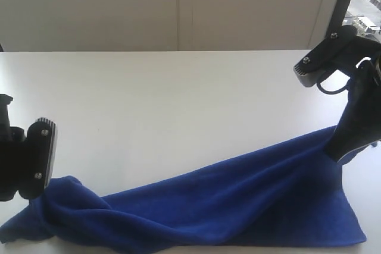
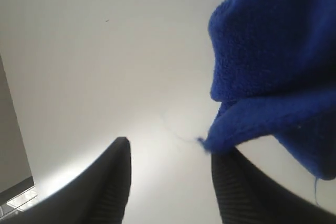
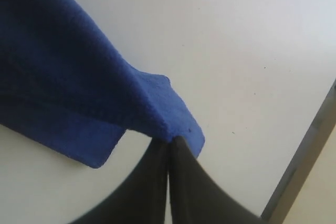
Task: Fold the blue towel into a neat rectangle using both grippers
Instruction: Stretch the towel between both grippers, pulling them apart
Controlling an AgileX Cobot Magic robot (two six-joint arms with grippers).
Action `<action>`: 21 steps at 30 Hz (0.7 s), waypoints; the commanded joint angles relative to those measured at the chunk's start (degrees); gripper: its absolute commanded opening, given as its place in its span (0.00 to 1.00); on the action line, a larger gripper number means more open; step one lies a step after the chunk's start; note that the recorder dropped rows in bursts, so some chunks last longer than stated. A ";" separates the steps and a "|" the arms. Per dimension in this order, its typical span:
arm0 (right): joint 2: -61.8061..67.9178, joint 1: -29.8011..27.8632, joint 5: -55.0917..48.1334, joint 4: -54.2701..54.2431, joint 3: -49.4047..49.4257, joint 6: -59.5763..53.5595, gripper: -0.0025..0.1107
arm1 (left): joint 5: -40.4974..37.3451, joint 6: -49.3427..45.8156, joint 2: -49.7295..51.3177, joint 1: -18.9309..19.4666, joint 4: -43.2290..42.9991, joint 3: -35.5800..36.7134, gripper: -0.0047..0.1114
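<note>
The blue towel (image 1: 226,200) lies stretched and rumpled along the front of the white table, rising toward the right. My right gripper (image 1: 340,154) is shut on a lifted edge of the blue towel (image 3: 121,93), its tips (image 3: 169,141) pressed together with cloth pinched between them. At the left, my left gripper (image 2: 169,148) stands open over the table. A bunched corner of the blue towel (image 2: 273,72) hangs beside one of its fingers (image 2: 236,182), touching that tip, with nothing between the jaws. In the exterior view both grippers show, the left one above the towel's bunched left end.
The white table (image 1: 178,99) spreads behind the towel to a pale wall. Its right edge (image 3: 302,156) runs close to my right gripper. The towel's front edge lies near the table's front edge.
</note>
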State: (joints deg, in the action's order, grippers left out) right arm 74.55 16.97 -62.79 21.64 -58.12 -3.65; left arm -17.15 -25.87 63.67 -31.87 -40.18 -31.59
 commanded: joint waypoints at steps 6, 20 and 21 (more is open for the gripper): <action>-0.07 -0.43 0.39 0.62 0.29 0.38 0.02 | 4.76 -6.08 -0.25 -0.26 -0.14 5.99 0.50; -0.07 -0.43 1.14 0.62 0.29 0.38 0.02 | 5.34 -6.08 -0.25 -0.26 3.94 6.24 0.26; -0.07 -0.43 1.26 0.62 0.29 0.38 0.02 | 5.34 -6.08 -0.36 -0.26 4.78 6.24 0.21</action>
State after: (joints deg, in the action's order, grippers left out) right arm 74.55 16.97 -62.01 21.64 -58.12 -3.65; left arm -11.04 -32.05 63.67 -31.87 -37.55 -25.91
